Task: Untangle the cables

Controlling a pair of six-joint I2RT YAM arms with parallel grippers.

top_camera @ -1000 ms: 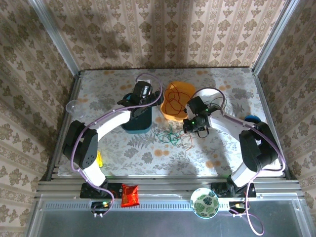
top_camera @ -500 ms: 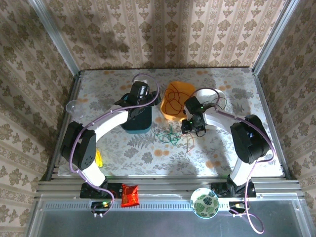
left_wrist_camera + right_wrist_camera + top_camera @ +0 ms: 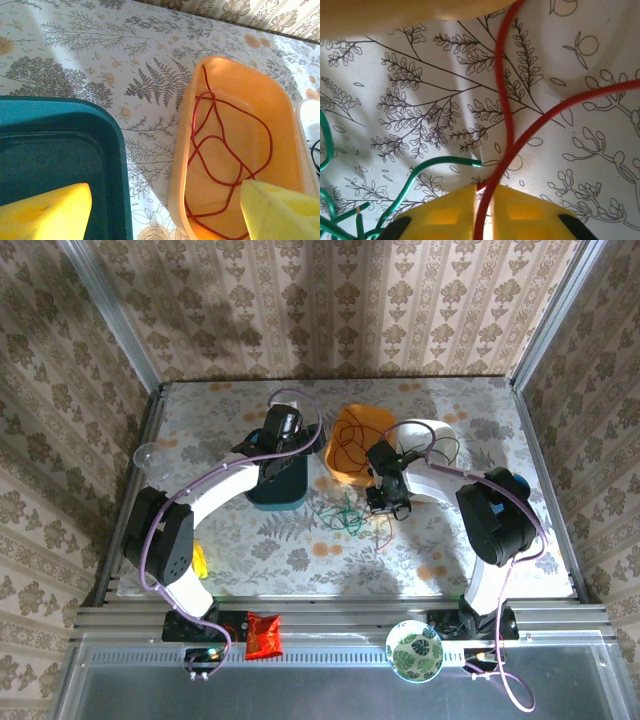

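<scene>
Nearest the arms' bases, a patterned bowl [image 3: 414,650] and a red packet [image 3: 263,633] sit on the metal ledge, well apart from the work and probably not part of it

Further in, on the flowered table [image 3: 300,560], lies the knot itself. The green cable [image 3: 340,512] is in a loose tangle, with a red cable [image 3: 506,90] running just beside it and across its end. The right gripper [image 3: 482,194] is down at table level with its yellow pads slightly open around that red cable, low on the strand. That looks like a spot chosen to draw the red cable clear of the green one without dragging the whole heap

Beyond that, the left gripper [image 3: 166,186] hangs with its fingers [image 3: 45,210] spread wide and nothing between them, above the gap between a teal bin [image 3: 60,145] and an orange tub [image 3: 240,100]. A second red cable [image 3: 220,150] is already coiled alone in the tub, which suggests the tubs are where freed cables go. At the far right, a black cable [image 3: 440,452] rests in a white tub [image 3: 425,430]
</scene>
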